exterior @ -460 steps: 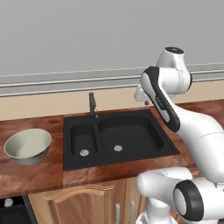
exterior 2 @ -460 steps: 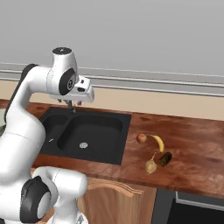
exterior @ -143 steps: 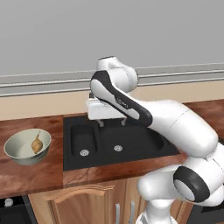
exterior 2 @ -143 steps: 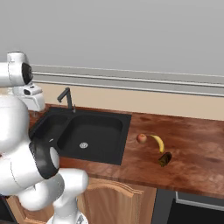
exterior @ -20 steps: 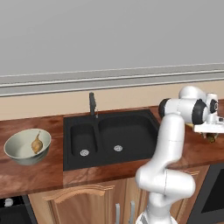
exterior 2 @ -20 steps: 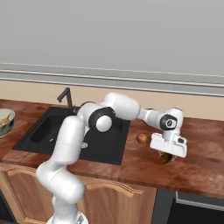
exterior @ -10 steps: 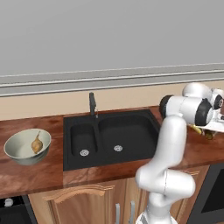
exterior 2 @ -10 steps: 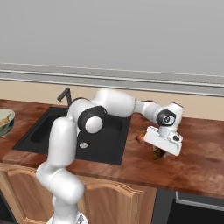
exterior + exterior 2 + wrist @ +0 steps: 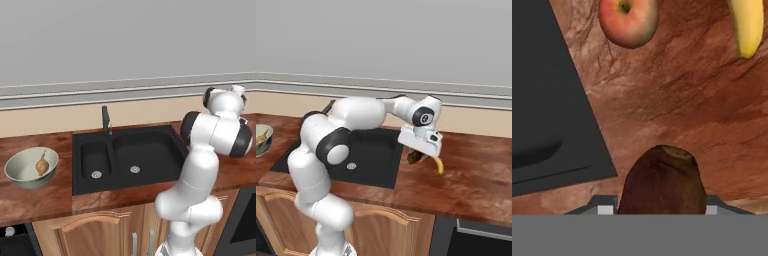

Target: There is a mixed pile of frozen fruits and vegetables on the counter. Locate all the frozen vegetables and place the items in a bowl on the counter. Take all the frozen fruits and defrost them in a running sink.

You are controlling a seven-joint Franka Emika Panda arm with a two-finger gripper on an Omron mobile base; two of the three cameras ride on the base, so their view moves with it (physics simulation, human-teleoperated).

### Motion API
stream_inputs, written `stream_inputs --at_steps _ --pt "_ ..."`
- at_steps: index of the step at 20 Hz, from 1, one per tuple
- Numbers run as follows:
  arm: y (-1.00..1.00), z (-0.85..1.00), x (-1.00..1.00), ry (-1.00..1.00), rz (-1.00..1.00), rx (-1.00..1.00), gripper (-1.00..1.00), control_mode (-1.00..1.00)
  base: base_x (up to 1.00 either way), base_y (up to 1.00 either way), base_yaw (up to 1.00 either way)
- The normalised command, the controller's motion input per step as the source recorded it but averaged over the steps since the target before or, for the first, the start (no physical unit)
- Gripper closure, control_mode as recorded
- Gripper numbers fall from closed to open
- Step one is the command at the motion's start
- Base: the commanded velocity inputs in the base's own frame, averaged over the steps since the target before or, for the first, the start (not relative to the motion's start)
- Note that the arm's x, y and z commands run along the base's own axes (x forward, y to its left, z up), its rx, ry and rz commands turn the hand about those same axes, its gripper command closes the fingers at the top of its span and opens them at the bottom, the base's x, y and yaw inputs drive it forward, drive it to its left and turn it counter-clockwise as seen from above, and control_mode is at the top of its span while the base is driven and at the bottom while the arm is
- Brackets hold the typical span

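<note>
Wood counter (image 9: 471, 185) right of the black sink (image 9: 131, 157): we've got the gripper (image 9: 417, 154) clamped on the dark lump (image 9: 662, 182), clear of the surface. Apple (image 9: 628, 19) and banana (image 9: 746, 25) lie beyond it. Onion (image 9: 42, 164) sits in the bowl (image 9: 20, 175), far left.

Olive-brown lump (image 9: 662, 181) lifted off counter (image 9: 682, 105); apple (image 9: 628, 20), banana (image 9: 746, 25) lying beyond.

Reddish-brown wood counter (image 9: 677, 100), black sink (image 9: 127, 157) set in, bowl (image 9: 22, 175), apple (image 9: 628, 20), banana (image 9: 746, 25) on top
</note>
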Motion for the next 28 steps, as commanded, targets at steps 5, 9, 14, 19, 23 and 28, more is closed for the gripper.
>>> stream_inputs --at_steps 5,9,14,19,23,28 --pt "1.0 0.51 0.21 -0.06 0.04 -0.02 1.0 -1.0 0.0 0.0 0.0" --pt "1.0 0.42 0.04 0.0 0.13 -0.03 1.0 -1.0 0.0 0.0 0.0" --pt "1.0 0.14 0.0 0.01 0.15 -0.06 1.0 -1.0 0.0 0.0 0.0" --pt "1.0 0.09 -0.01 0.01 0.15 -0.07 1.0 -1.0 0.0 0.0 0.0" --pt "1.0 -0.02 -0.09 -0.09 0.04 0.01 1.0 -1.0 0.0 0.0 0.0" --pt "0.9 -0.02 -0.32 -0.19 0.0 0.03 1.0 -1.0 0.0 0.0 0.0"
